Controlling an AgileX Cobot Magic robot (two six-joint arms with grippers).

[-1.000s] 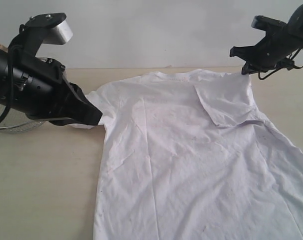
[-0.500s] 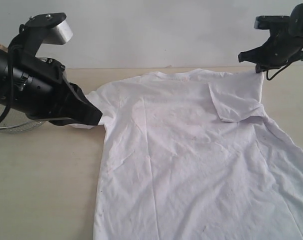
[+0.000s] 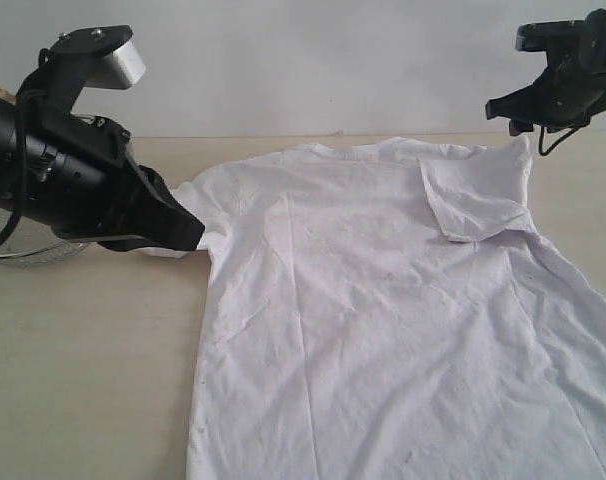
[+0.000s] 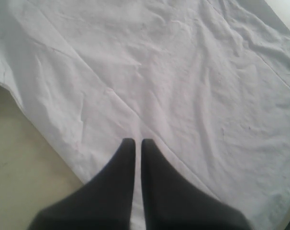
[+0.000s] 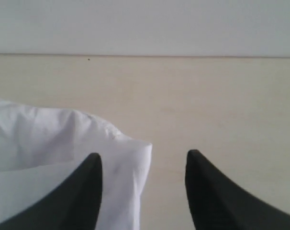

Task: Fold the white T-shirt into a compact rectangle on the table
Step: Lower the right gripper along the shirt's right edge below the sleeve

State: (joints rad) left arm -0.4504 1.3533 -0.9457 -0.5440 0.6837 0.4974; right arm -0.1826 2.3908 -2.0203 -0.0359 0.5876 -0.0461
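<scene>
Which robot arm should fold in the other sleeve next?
Left. The left gripper is shut high above the unfolded-sleeve side of the white short-sleeved cotton T-shirt. The right gripper hangs open above the opposite shoulder, whose sleeve is already folded in.

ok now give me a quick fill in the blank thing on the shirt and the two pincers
1. The left pincer is ___ above the white T-shirt.
2. The right pincer has its jaws ___, gripping nothing.
3. In the exterior view, the sleeve folded over the shirt's body is on the ___ side.
Missing words: shut; open; right.
</scene>
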